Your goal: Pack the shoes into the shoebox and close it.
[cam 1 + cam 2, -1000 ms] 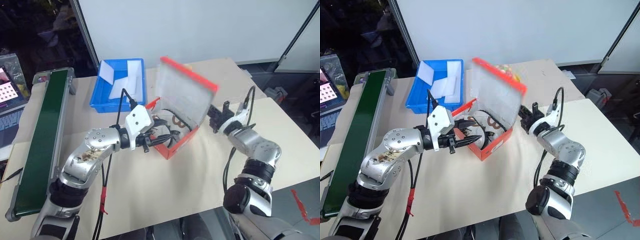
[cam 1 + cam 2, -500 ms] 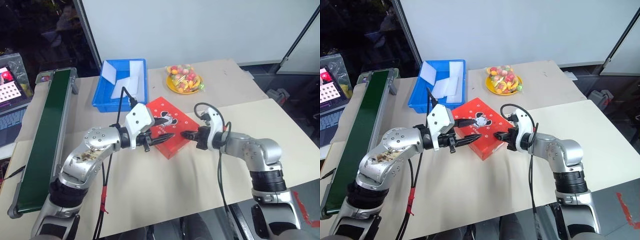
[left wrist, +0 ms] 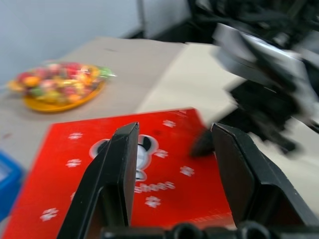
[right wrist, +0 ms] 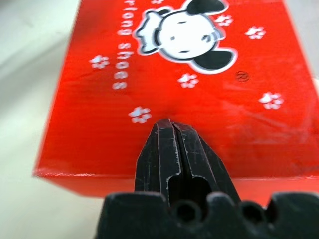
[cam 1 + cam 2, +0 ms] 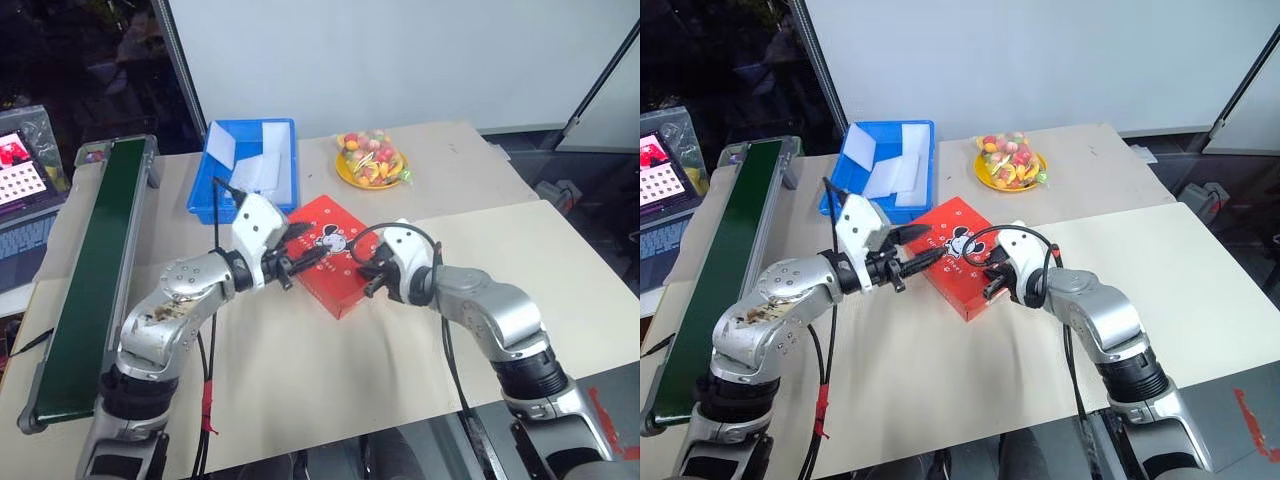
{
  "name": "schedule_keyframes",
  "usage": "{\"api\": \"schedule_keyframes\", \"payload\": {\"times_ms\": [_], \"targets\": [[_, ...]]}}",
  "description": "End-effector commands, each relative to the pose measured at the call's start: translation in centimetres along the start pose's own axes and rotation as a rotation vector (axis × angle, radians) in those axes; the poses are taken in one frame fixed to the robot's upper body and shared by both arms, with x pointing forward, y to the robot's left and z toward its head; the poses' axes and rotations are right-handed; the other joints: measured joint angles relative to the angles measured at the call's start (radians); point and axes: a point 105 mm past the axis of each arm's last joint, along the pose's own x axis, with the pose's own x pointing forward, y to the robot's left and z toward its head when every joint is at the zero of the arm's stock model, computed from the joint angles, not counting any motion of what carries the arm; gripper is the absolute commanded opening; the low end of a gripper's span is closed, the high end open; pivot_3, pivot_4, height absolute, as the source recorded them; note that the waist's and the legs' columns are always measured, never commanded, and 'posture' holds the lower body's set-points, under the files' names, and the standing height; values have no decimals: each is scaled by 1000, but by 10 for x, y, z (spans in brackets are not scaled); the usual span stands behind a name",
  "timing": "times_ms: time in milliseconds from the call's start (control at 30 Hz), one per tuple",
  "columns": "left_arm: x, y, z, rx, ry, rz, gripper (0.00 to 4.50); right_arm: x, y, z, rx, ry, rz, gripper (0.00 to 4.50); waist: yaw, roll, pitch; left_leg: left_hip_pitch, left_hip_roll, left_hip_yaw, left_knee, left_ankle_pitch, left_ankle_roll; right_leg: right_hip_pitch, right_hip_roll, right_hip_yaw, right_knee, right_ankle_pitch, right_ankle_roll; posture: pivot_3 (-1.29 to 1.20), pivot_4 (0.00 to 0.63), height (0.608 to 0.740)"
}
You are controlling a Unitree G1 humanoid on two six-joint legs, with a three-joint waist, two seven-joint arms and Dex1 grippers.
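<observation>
The bench [image 5: 300, 400] is a pale beige surface, and on it, near the middle, lies one shoebox [image 5: 335, 262], a flat rectangular red cardboard box, lid shut, printed with small white paw marks and one black-and-white cartoon figure [image 5: 333, 240] on top. From the box, at about 11 o'clock, sits one blue plastic tray [image 5: 205, 205] with straight walls, holding white foam-like slabs [image 5: 262, 170]; their count cannot be told. At about 1 o'clock stands one round yellow plate [image 5: 352, 176] heaped with small bright sweets or fruit [image 5: 370, 155] under clear wrapping. Along the bench's left edge, at 9 o'clock, runs one long conveyor [image 5: 95, 260] with a dark green belt in a grey metal frame, and beyond it a laptop screen [image 5: 20, 165] glows.

Two arms meet over the box. The left claw [image 5: 303, 252] comes in from 9 o'clock above the lid, its two black fingers [image 3: 117, 184] set a moderate way apart and holding nothing. The right claw [image 4: 172, 130] reaches in from 3 o'clock, its fingers pressed fully together, the tip at the lid's top near its edge; whether it presses on the card I cannot tell. Black cables [image 5: 400, 235] loop over the right wrist.
</observation>
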Motion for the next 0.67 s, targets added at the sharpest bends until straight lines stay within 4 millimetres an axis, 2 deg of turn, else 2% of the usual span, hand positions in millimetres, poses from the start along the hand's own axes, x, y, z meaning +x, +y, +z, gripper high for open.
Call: {"api": "schedule_keyframes", "payload": {"times_ms": [33,133,200,267,367,400,467,533,667], "targets": [[-7,35,16,-55,-74,211,2480,-33,-14,59,135,-270,-21,30,3,0,0,0,0,0,0,0,0,0,0,0,0,0,0,0,150,723],[-14,60,16,-92,-95,358,2480,-62,-31,91,261,-473,-23,30,4,0,0,-1,-1,0,0,0,0,-1,0,0,0,0,0,0,150,723],[-20,73,13,-111,-97,436,2480,-78,-45,100,295,-552,-64,30,6,0,0,-1,-1,-1,0,0,0,0,0,-1,1,0,0,0,150,723],[-28,87,7,-109,-84,511,2480,-85,-78,87,240,-507,-294,30,7,0,0,-1,-1,-2,-2,0,0,0,0,-3,2,0,0,0,150,723],[-35,100,-1,-107,-68,581,2480,-89,-106,71,82,-416,-521,30,5,0,0,-1,-3,-2,-2,0,0,0,-1,-4,2,0,0,0,150,723],[-38,104,-4,-106,-59,608,2480,-88,-114,62,-27,-350,-603,30,4,0,0,-1,-3,-1,-3,0,0,-1,-2,-4,2,0,0,0,150,723],[-44,116,-10,-134,-52,675,2480,-83,-119,50,-124,-296,-655,30,1,0,0,-2,-3,0,-3,0,0,-1,-2,-4,2,0,0,0,150,723],[-46,121,-12,-154,-48,703,2480,-81,-119,47,-96,-326,-654,30,-6,0,0,-1,-1,1,-2,0,0,-1,-1,-3,2,0,0,0,150,723],[-44,118,-11,-116,-25,684,2480,-78,-122,34,-99,-309,-687,30,-8,0,0,-1,-1,2,-1,0,0,-1,-1,-2,1,0,0,0,150,723]]}}
